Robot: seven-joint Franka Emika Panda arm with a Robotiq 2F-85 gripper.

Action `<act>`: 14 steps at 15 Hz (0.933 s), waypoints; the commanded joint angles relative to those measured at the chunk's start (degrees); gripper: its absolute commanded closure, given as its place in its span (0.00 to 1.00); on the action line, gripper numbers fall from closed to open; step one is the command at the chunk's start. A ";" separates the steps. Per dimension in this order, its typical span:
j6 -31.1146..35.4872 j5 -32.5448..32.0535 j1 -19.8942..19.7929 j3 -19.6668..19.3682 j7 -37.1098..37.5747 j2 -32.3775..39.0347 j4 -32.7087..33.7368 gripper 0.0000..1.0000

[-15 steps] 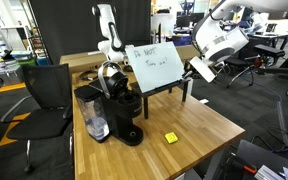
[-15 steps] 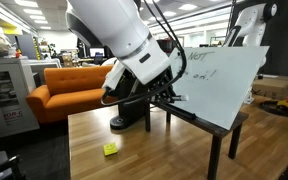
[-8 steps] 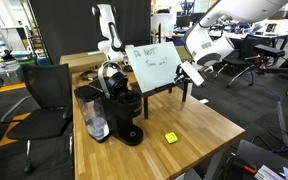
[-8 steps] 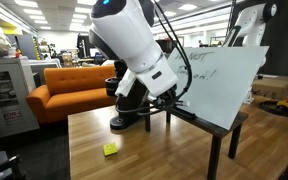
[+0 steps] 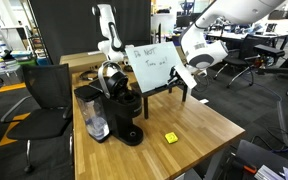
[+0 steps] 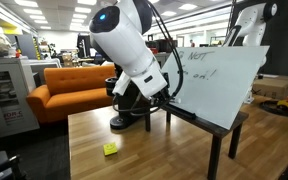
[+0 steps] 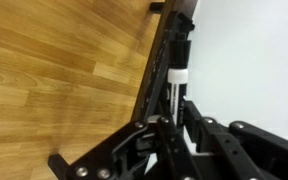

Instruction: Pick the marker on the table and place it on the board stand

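Black slim cylinder w/ a white band mid-body: the marker (image 7: 178, 72), clenched between the jaws in the wrist view. Its long axis runs straight out ahead of the jaws, far end pointing away from them, approx. parallel to the black frame bar of the board stand (image 7: 252, 60). It sits right at that bar; can't tell if touching.

The stand's panel is flat, smooth and white, on one side of the jaws. On the other side, beyond the bar, is the surface (image 7: 54, 70): light wood planks w/ clear grain.

In both exterior views the board stand (image 5: 156, 68) (image 6: 219, 80) shows dark handwriting and thin black legs, and the arm (image 5: 199, 50) (image 6: 129, 45) has rounded white shells.

A small yellow square block (image 5: 170, 138) (image 6: 110, 149) lies flat on the surface, well apart from the jaws. A black coffee machine (image 5: 124, 115) stands farther off.
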 commanded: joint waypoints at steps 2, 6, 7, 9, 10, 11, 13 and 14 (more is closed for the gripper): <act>-0.46 8.18 -0.33 -0.47 -6.39 0.15 1.00 0.95; -0.55 13.97 -0.22 -1.34 -10.79 0.15 1.07 0.95; -0.59 15.19 -0.18 -1.49 -11.81 0.14 1.05 0.95; -0.62 17.85 -0.12 -1.87 -13.95 0.19 1.11 0.95; -0.76 18.91 -0.14 -2.05 -14.76 0.25 1.11 0.95; -0.75 20.12 -0.13 -2.28 -15.70 0.38 1.24 0.95; -0.92 22.23 -0.20 -2.75 -17.11 0.64 1.44 0.95; -1.03 23.26 -0.21 -3.03 -17.88 0.79 1.55 0.95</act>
